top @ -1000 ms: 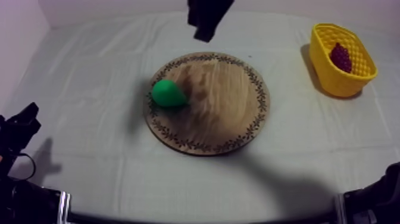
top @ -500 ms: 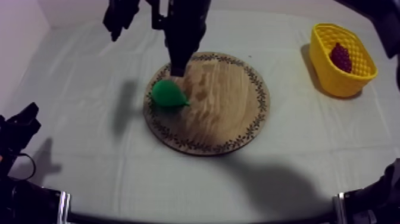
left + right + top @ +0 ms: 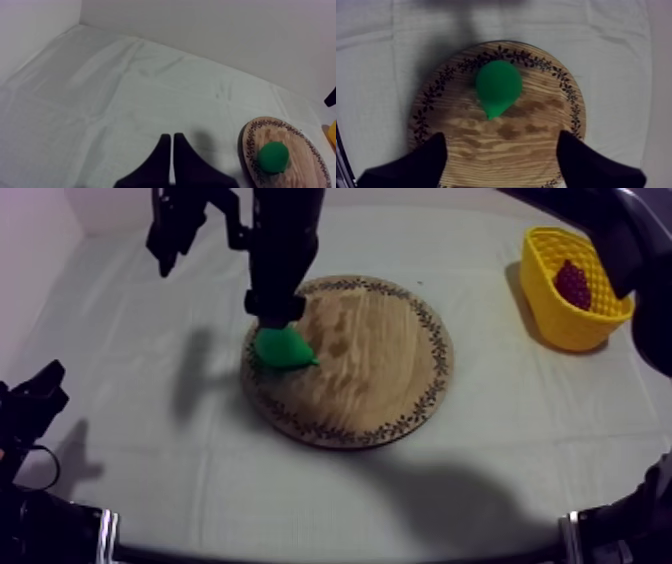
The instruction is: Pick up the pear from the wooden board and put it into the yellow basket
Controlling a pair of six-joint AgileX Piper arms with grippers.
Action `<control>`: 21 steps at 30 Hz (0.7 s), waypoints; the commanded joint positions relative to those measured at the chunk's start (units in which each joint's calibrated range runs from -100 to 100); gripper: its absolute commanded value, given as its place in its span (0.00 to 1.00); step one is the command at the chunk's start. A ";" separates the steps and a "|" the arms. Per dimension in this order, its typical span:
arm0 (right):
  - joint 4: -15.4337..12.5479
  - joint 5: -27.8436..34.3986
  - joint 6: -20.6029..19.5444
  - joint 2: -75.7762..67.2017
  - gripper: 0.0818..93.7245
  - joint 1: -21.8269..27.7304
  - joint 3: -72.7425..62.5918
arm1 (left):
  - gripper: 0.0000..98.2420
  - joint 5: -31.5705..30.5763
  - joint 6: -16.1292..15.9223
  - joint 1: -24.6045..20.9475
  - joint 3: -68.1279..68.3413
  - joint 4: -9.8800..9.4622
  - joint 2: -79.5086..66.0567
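Green pear (image 3: pixel 497 87) lies on the wooden board (image 3: pixel 511 150), just ahead of my right pincer (image 3: pixel 501 142), fingers spread wide with nothing between them. From above, the arm's dark bulk hides the pear's top. My left pincer (image 3: pixel 171 136) is pinched closed on nothing, the board off to its side. The yellow basket (image 3: pixel 560 318) with grapes (image 3: pixel 572 285) is well away from both.

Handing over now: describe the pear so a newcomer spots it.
Find the central round wooden board. The pear lies by its left rim in the top view. It is the only green, teardrop-shaped thing; the dark grapes sit apart in the yellow basket.
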 commanded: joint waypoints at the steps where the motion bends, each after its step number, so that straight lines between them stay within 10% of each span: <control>1: 0.03 -0.23 0.14 0.39 0.76 0.05 0.00 | 0.00 -0.01 0.00 0.01 0.00 -0.02 0.00; 21: -3.08 -3.20 2.33 13.87 0.76 1.33 -5.82 | 0.00 -0.01 0.00 0.01 0.00 -0.02 0.00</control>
